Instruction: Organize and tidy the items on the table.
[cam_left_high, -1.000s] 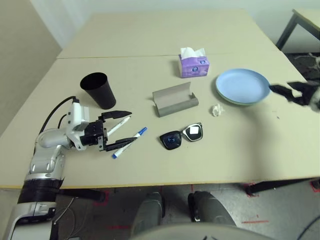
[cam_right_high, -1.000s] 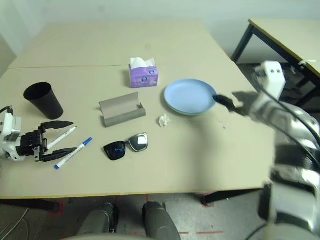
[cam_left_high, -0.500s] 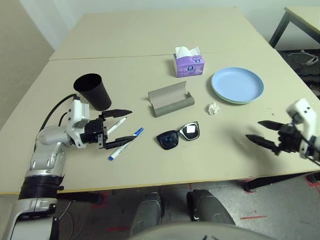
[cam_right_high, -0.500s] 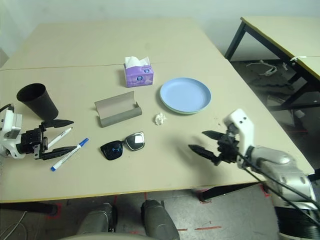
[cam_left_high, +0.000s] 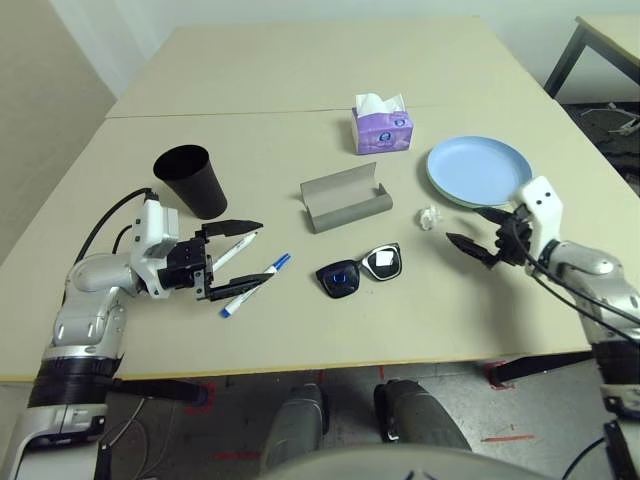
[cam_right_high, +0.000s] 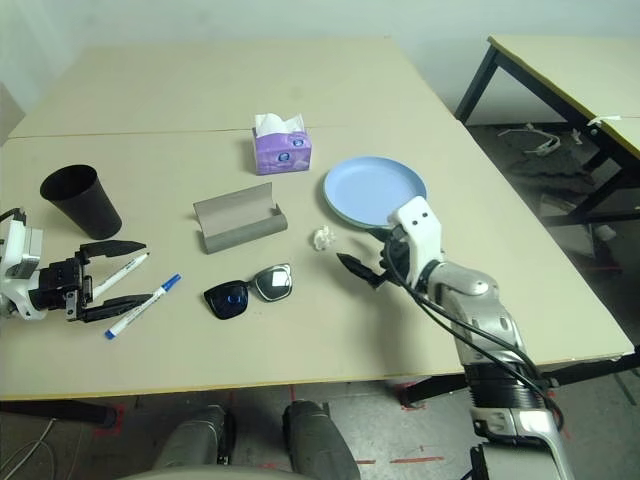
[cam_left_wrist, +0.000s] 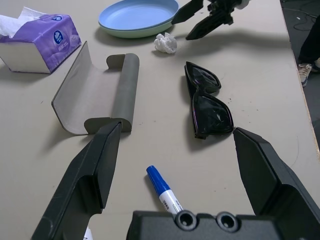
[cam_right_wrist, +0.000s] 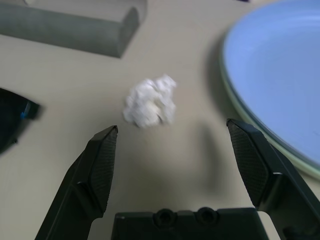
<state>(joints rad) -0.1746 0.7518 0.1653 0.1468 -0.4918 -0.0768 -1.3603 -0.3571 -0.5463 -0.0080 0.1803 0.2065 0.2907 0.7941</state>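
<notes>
From my head, my right claw (cam_left_high: 472, 230) hangs open beside the crumpled white paper wad (cam_left_high: 431, 217), near the smooth stacked plates (cam_left_high: 478, 172) on the matte beige surface (cam_left_high: 300, 140); I judge picking up the wad is the step in hand

At my right wrist, the wad sits ahead between the fingers; next I must advance and close

My left claw (cam_left_wrist: 175, 170) is open, empty, over the blue-capped marker (cam_left_wrist: 165, 189)

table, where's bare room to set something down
The table is bare beyond its seam, behind the tissue box, and along the near edge in front of the sunglasses. It is crowded mid-table: cup, markers, case, wad, plates.
</notes>
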